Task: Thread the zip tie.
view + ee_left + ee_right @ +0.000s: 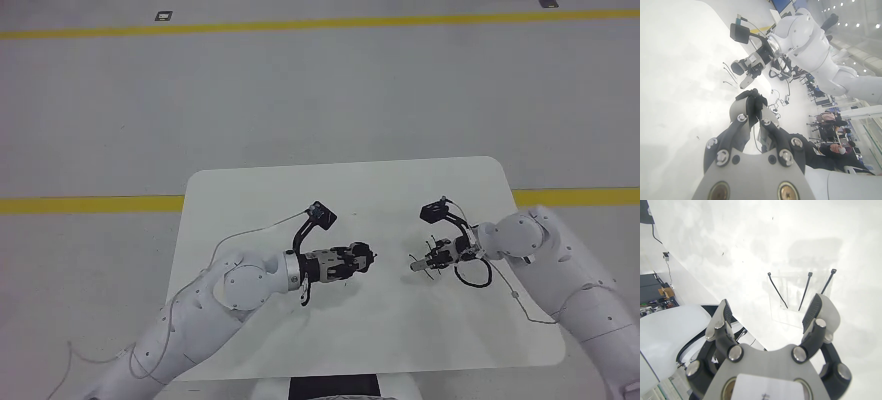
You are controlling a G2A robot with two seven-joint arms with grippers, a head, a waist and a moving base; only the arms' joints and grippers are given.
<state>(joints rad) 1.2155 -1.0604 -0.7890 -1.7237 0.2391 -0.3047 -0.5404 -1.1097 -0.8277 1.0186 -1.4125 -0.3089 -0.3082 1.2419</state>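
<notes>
Three black zip ties (805,291): straight, unlooped, side by side, not touching, heads same end, on table (696,228).

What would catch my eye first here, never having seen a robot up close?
Probably the left pincer, shut, and the right pincer, open, pointing at each other over the middle of the white table. Then the three thin black zip ties lying side by side on the table, right by the open pincer.
</notes>
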